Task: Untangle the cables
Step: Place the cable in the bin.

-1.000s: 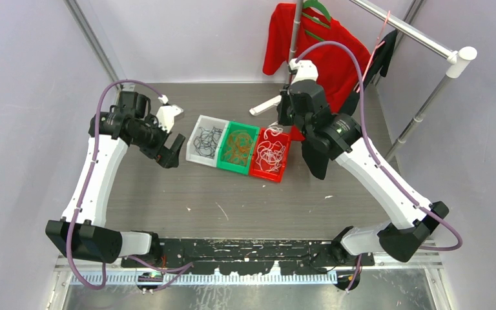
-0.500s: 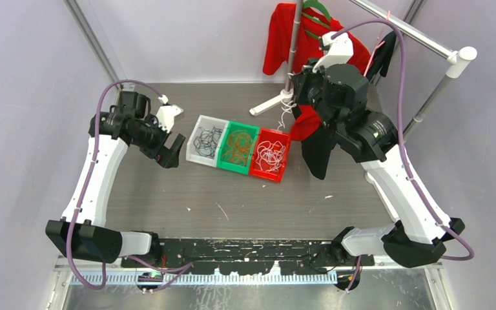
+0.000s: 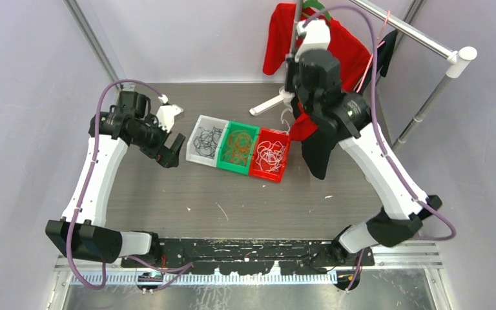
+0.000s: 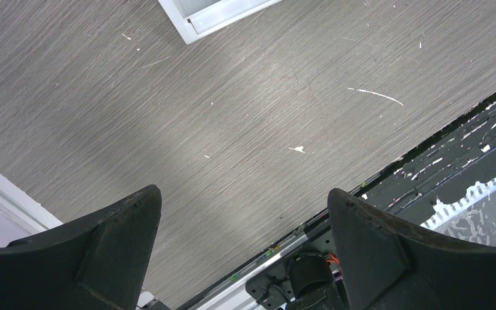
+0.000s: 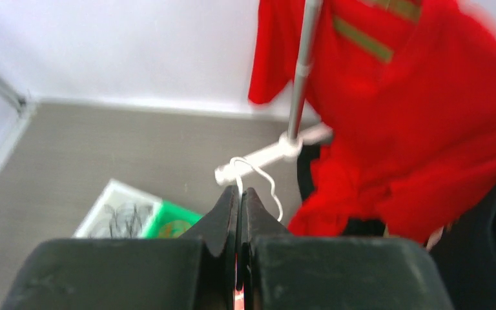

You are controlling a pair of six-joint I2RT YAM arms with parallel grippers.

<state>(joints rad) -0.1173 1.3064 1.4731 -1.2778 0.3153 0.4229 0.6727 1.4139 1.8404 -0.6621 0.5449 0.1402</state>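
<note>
While the left claw [image 4: 242, 194] hangs spread, the right claw [image 5: 239, 190] pinches a white cable [image 5: 270, 186]. That cable dangles at the red bin's [image 3: 266, 175] one o'clock.

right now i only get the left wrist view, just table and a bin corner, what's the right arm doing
Observer: The right gripper is raised by the rack pole, shut on one white cable.
Operator: is that cable free of the pile
Observer: It dangles over the far edge of the red bin. I cannot tell if its end is clear of the white cables in there.
Operator: whats in the bin whose corner i see
Observer: That white bin holds black cables. The green bin next to it holds orange cables.
</note>
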